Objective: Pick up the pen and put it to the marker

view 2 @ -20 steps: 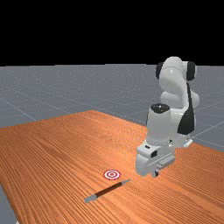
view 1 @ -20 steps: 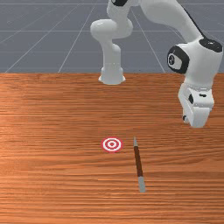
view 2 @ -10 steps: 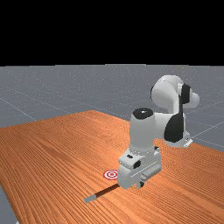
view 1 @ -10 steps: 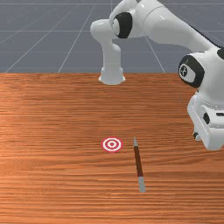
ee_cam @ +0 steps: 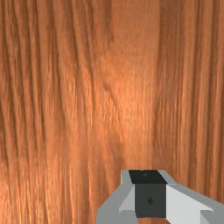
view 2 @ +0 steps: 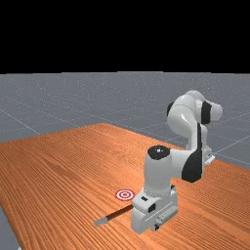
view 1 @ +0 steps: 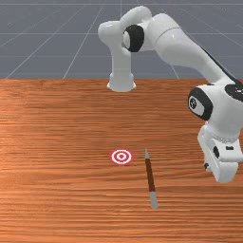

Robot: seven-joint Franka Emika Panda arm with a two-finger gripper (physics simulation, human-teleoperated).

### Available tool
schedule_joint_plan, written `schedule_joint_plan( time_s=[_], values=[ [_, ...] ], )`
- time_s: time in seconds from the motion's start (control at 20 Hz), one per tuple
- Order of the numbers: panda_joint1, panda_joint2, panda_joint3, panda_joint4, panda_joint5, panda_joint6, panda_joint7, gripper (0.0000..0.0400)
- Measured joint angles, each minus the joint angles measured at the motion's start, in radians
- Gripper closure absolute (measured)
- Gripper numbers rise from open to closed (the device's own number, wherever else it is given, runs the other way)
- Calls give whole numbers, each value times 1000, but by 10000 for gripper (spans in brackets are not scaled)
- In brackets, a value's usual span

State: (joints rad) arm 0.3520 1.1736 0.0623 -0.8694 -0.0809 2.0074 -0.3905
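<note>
Wood table (view 1: 57, 123) — fingers (view 2: 156, 227) lower than before, pressed together, holding nothing — pen (view 1: 150, 175) unmoved.

Bright, warm light is washing the worktop (view 1: 61, 190), and a soft sheen is glowing well apart from the marker (view 1: 121, 157), toward the front view's left. The arm (view 1: 182, 45) is gleaming white, grey shading dulling its undersides. Far beyond the marker, the far view's backdrop is staying black.
</note>
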Motion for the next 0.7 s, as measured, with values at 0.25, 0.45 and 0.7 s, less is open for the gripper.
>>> schedule_joint_plan(
  time_s=[0.25,0.45,0.7],
  values=[
    [-5,-6,-5,-45,0,33,12,400],
    [-4,40,-4,44,2,-18,5,400],
    [-4,40,-4,44,2,-18,5,400]
  ],
)
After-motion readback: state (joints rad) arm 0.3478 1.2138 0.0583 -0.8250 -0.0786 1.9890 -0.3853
